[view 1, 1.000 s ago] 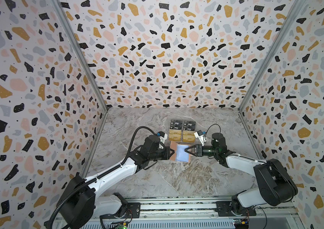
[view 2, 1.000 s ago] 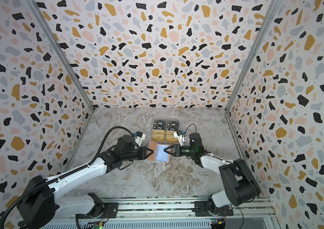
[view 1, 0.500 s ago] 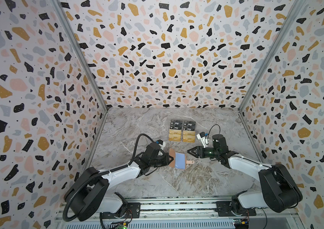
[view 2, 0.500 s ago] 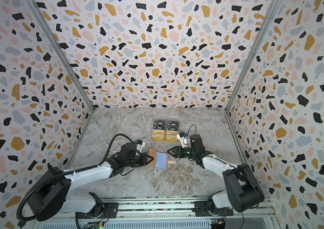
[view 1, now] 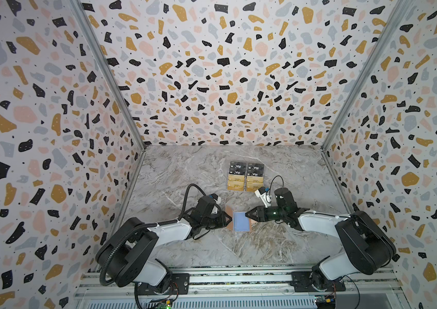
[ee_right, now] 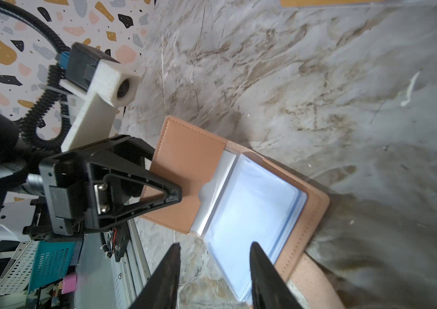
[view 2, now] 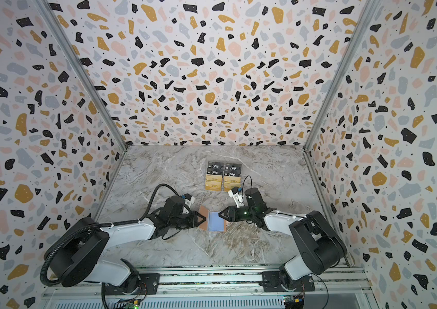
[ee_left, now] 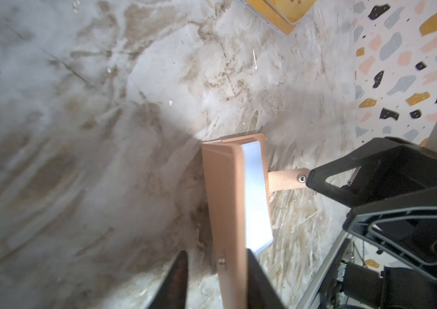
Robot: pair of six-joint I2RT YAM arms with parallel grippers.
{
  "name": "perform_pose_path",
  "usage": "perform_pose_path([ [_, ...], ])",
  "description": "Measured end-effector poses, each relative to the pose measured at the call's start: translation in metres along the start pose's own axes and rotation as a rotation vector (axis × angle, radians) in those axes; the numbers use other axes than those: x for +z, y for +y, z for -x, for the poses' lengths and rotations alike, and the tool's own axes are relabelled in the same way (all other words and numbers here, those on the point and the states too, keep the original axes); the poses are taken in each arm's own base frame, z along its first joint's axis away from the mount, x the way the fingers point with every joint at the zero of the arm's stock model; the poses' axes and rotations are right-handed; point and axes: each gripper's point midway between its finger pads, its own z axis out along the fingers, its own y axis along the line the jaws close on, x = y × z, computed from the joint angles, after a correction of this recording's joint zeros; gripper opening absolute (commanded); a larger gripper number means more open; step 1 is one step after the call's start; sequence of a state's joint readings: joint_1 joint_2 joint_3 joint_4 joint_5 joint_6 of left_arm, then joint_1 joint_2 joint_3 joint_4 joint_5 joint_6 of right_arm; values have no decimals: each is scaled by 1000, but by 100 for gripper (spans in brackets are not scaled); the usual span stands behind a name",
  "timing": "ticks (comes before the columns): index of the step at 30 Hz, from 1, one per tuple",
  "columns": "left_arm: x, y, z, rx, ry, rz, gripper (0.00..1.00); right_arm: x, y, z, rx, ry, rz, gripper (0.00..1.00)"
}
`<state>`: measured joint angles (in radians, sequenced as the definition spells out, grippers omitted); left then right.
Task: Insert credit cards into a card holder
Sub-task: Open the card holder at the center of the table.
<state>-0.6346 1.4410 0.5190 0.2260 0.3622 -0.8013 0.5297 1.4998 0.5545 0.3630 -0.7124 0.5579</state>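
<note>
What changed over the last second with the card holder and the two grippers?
The card holder came down and toward the robot, onto the table. The left gripper let go of the cover flap; its jaws now stand open around it. The right gripper stays open by the strap. The credit cards are unmoved.

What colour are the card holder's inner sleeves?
Pale, clear bluish-white sleeves inside the peach-pink card holder; the right wrist view shows them best.
</note>
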Motion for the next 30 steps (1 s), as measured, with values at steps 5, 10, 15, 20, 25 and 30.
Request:
perform_pose_path([
  [5, -13, 13, 3, 43, -1, 88, 59, 6, 9, -4, -17, 14, 16, 42],
  [10, -26, 11, 13, 99, -21, 131, 49, 16, 21, -14, -41, 50, 46, 43],
  [15, -27, 18, 7, 117, 6, 160, 27, 32, 33, -25, -58, 99, 76, 38],
  [20, -30, 23, 4, 137, 28, 197, 24, 53, 41, -26, -69, 128, 107, 33],
  [25, -44, 16, 14, 164, -17, 206, 27, 66, 44, -23, -76, 135, 121, 31],
  [30, -58, 1, 25, 182, -50, 194, 29, 79, 35, -25, -28, 136, 123, 30],
])
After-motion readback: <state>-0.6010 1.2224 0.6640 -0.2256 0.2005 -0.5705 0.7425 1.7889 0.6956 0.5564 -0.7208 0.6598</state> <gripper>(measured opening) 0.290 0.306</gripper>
